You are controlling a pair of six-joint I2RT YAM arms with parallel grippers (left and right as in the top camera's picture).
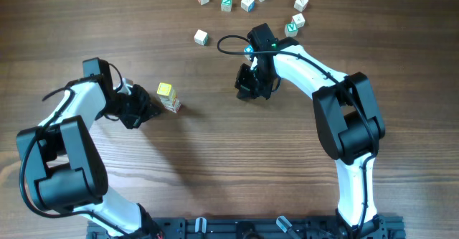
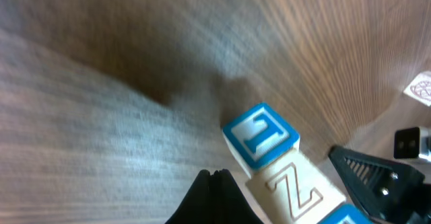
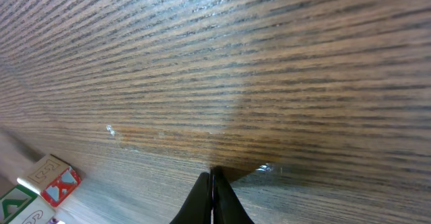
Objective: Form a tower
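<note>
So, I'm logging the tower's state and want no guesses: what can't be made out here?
The tower, cube count: overhead, the yellow top cube mostly covers those beneath; left wrist, the bottom edge cuts it off.
The loose cubes, letters: overhead, too small.
The left gripper, touching the tower or not: left wrist, blurred.
The corner cubes: right wrist, cut by the frame edge.

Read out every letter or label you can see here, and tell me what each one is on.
"Z": pale face of a tower cube, adjoining the blue-framed cube.
"Z", green: one loose cube.
"V", green: another loose cube.
Blue-framed face's letter and other cubes' marks: too blurred or small.
</note>
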